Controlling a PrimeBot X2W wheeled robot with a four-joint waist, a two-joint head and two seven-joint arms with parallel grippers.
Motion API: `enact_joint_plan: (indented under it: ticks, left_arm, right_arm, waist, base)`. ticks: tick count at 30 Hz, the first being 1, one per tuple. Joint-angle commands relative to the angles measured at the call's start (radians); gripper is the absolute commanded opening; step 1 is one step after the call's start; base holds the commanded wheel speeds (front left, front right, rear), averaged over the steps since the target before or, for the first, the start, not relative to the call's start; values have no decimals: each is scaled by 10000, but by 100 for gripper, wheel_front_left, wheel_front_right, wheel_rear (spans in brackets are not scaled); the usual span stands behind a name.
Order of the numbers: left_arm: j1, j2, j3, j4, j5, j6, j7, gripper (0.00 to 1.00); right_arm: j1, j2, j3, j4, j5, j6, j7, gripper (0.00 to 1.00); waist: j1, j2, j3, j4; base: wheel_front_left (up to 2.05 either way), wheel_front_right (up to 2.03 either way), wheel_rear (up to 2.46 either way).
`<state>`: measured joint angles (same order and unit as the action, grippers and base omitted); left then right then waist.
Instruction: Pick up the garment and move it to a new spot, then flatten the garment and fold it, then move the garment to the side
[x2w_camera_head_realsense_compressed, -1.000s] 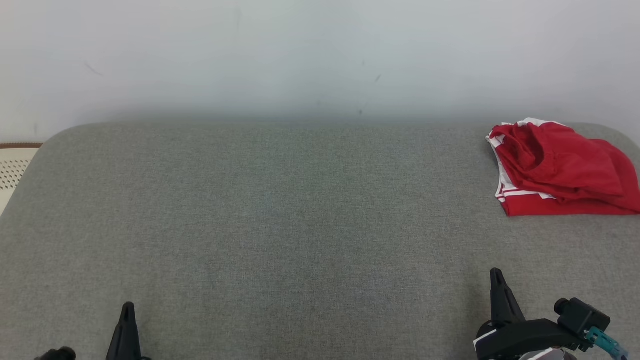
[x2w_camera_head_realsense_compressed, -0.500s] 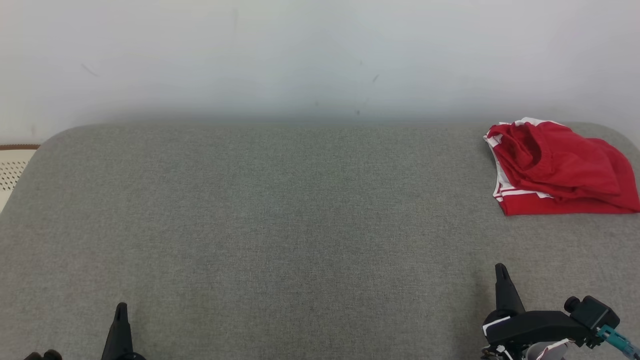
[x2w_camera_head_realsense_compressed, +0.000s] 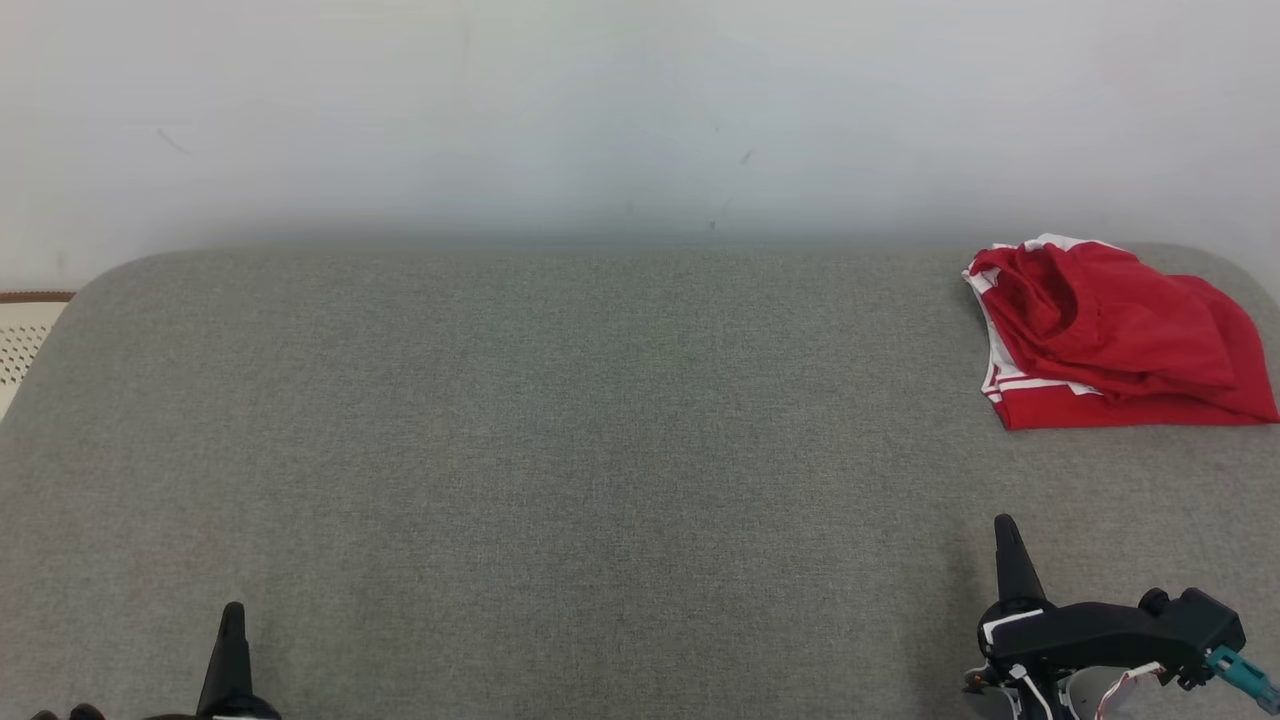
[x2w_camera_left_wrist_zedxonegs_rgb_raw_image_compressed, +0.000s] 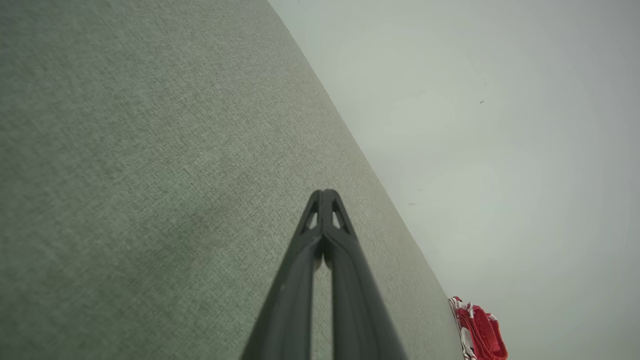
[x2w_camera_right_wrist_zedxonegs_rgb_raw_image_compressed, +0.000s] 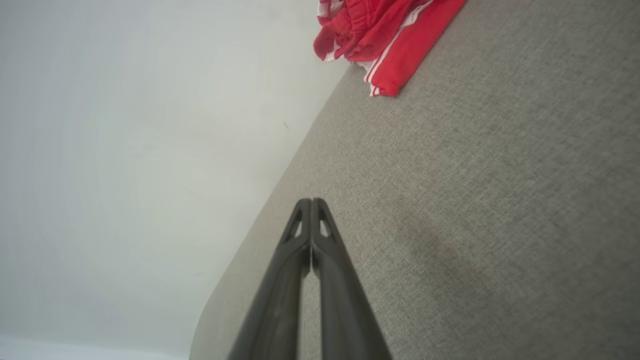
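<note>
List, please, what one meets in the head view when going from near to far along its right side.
right gripper, fingers shut → bare grey fabric surface → heap of red clothing with white stripes → pale wall

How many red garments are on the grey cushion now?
1 red heap, at the far right corner of the grey cushion; its crumpled top layer may hide a second garment.

A grey fabric surface (x2w_camera_head_realsense_compressed: 560, 450) meets a pale wall (x2w_camera_head_realsense_compressed: 600, 110) — cream perforated object (x2w_camera_head_realsense_compressed: 20, 340) far left.
</note>
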<state>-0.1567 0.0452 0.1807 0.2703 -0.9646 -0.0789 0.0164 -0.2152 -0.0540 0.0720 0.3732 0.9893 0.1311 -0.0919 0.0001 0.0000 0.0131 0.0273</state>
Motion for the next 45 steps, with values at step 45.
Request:
enact_joint_plan:
  ticks: [45]
  left_arm:
    - [-775, 88, 738, 841, -4230, -405, 1349, 0]
  right_arm:
    - [-844, 36, -399, 537, 4536, -4, 885, 0]
  waist:
    - [-1, 0, -19, -169]
  base:
    - [0, 0, 0]
